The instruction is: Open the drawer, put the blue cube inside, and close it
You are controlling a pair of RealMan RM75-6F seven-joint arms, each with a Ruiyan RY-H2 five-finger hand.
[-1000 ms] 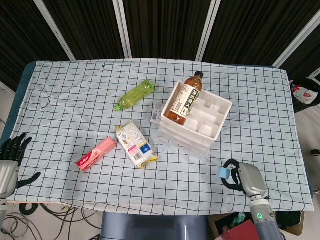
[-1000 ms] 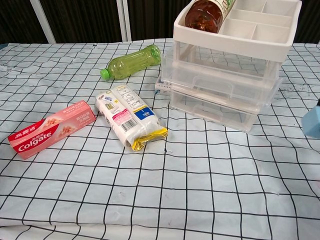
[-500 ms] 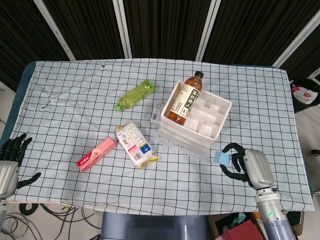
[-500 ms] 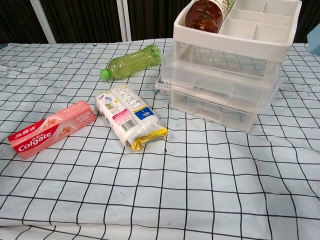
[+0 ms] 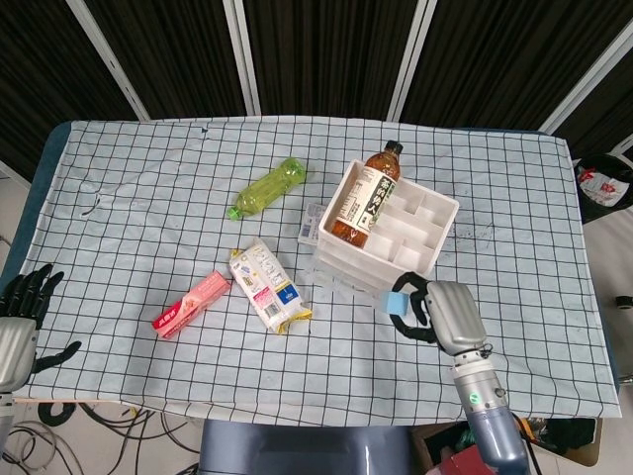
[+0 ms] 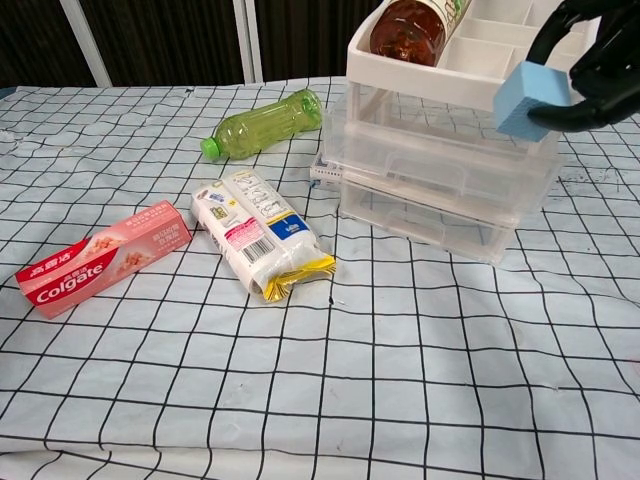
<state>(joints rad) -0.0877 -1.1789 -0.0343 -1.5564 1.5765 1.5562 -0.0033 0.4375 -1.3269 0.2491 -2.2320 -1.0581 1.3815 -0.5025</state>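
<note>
Your right hand [image 5: 440,312] pinches the blue cube [image 6: 530,98] in its fingers [image 6: 585,72], held in the air just in front of the drawer unit [image 5: 381,252]. Your left hand [image 5: 22,317] hangs far left of it, fingers spread.

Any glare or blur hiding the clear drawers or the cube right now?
Chest view: sharp, even light; the clear drawer unit shows soft reflections, its drawer edges readable; the blue cube crisp in the right hand. Head view: the drawers mostly hidden under the white tray.
</note>
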